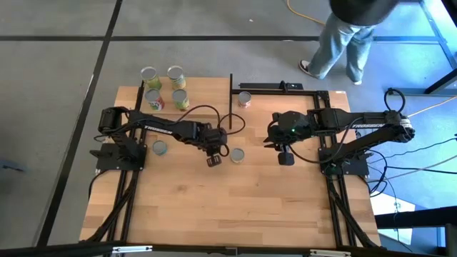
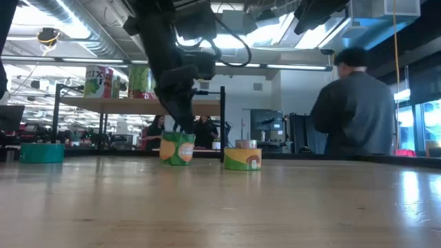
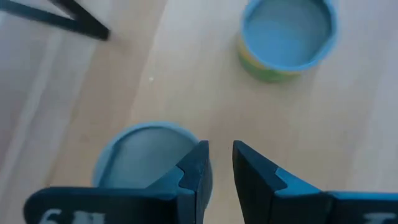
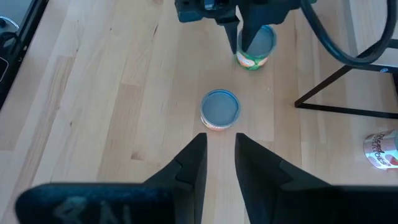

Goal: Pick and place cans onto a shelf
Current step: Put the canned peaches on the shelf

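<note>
My left gripper [image 1: 214, 158] points down at mid-table, its fingers closed to a narrow gap with only bare wood between them [image 3: 221, 155]. It stands over one side of a green-and-orange can [image 2: 178, 149], whose silvery top [image 3: 140, 158] lies beside one finger. A second can [image 1: 238, 154] stands just right of it. A teal can [image 1: 159, 147] stands to the left. Several cans [image 1: 164, 87] stand on the light-wood shelf [image 1: 203, 93] at the far left. My right gripper [image 1: 284, 155] hangs empty, fingers near together, right of centre. My left gripper comes at the green-and-orange can from above, its fingertips [image 2: 182, 129] at the level of the can's top near the rim [image 4: 249, 43]. I cannot tell whether they touch it. The can stands upright on the table.
The shelf's black upright panel [image 1: 230, 100] stands at its right end. A red-labelled can [image 1: 245, 98] sits beyond it by a black frame [image 1: 285, 87]. A person [image 1: 343, 36] stands past the table's far edge. Bare wood [image 1: 235, 207] fills the near half.
</note>
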